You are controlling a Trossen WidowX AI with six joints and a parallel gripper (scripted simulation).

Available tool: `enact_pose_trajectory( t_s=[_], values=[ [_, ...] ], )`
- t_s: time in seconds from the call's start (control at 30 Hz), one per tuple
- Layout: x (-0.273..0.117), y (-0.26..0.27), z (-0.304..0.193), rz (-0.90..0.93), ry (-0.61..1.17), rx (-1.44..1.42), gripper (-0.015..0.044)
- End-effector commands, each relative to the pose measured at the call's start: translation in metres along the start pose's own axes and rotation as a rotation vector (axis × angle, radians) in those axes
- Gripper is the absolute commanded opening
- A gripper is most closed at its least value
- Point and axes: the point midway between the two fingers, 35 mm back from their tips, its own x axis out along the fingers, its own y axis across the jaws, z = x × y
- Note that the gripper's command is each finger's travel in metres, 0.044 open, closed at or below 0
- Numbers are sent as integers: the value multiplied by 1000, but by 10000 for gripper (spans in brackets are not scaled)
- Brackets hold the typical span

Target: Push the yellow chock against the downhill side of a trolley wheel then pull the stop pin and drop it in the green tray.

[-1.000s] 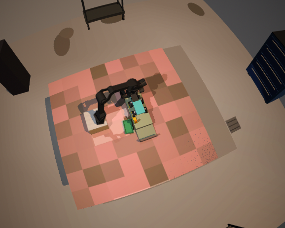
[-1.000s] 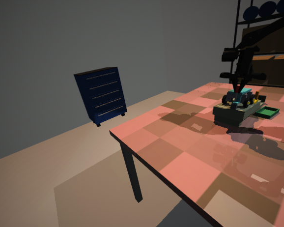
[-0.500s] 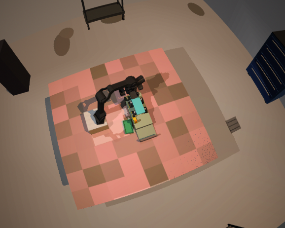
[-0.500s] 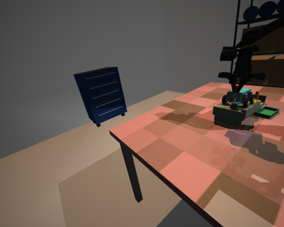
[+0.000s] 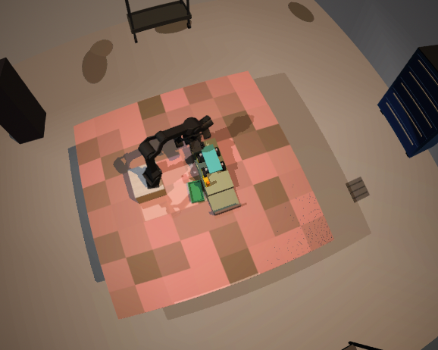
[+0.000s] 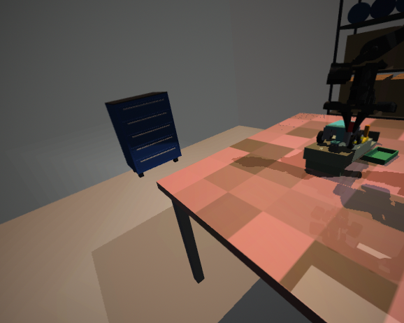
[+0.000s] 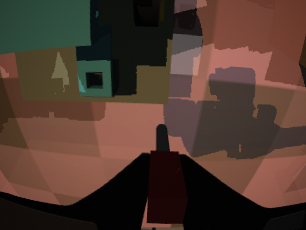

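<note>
My gripper (image 5: pixel 195 145) (image 6: pixel 351 129) (image 7: pixel 163 161) is shut on the red-headed stop pin (image 6: pixel 351 126) (image 7: pixel 167 192). Its grey shaft points down, clear of the teal socket (image 7: pixel 95 79) at the ramp's uphill end, whose square hole shows empty. The teal trolley (image 5: pixel 213 159) (image 6: pixel 340 126) (image 7: pixel 42 22) stands on the ramp (image 5: pixel 221 182) (image 6: pixel 316 149) (image 7: pixel 150 87). The yellow chock (image 5: pixel 207 181) (image 6: pixel 365 139), orange handle up, sits just downhill of a tray-side wheel; I cannot tell if they touch. The green tray (image 5: pixel 196 192) (image 6: pixel 381 154) lies beside the ramp and looks empty.
The arm's pale base block (image 5: pixel 151 197) stands on the checkered table (image 5: pixel 195 246) (image 6: pixel 252 231), left of the ramp in the top view. The ramp's low end has a raised lip (image 5: pixel 228 209). The blue drawer cabinet (image 5: pixel 417 102) (image 6: pixel 147 133) stands off the table.
</note>
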Motion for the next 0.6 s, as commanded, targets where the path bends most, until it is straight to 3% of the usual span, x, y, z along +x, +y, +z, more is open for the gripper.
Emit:
enact_pose_trajectory(
  t_s=[0.0, 0.57],
  values=[
    [-3, -14, -2, 15, 4, -3, 0],
    [-5, -37, 14, 13, 2, -3, 0]
  ],
)
